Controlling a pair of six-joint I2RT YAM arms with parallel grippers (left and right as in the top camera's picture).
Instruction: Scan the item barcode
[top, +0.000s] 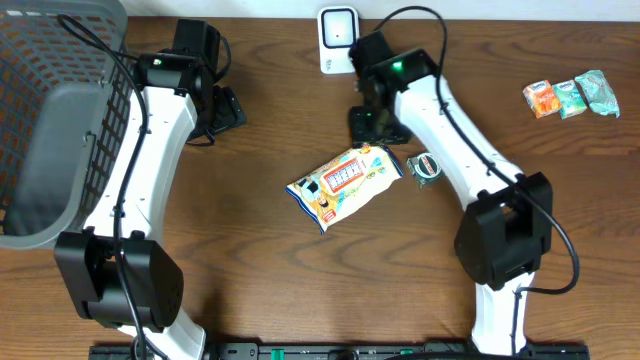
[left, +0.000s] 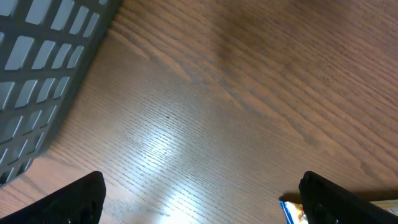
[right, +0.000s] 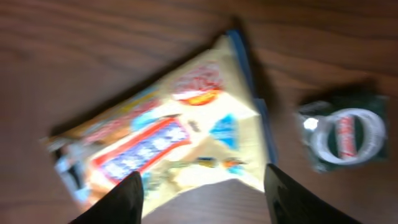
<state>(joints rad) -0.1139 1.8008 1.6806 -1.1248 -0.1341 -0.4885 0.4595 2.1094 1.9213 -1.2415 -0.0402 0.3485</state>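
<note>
Yellow packet lies flat directly under the right gripper, jaws parted, nothing held; scanner sits just beyond it. Left gripper gapes wide over the table. Best pinch the packet's near edge squarely, then present its barcode face to the scanner.

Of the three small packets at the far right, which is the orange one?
The leftmost packet, closest to the table's middle; the middle packet is light green and the rightmost packet is teal.
</note>
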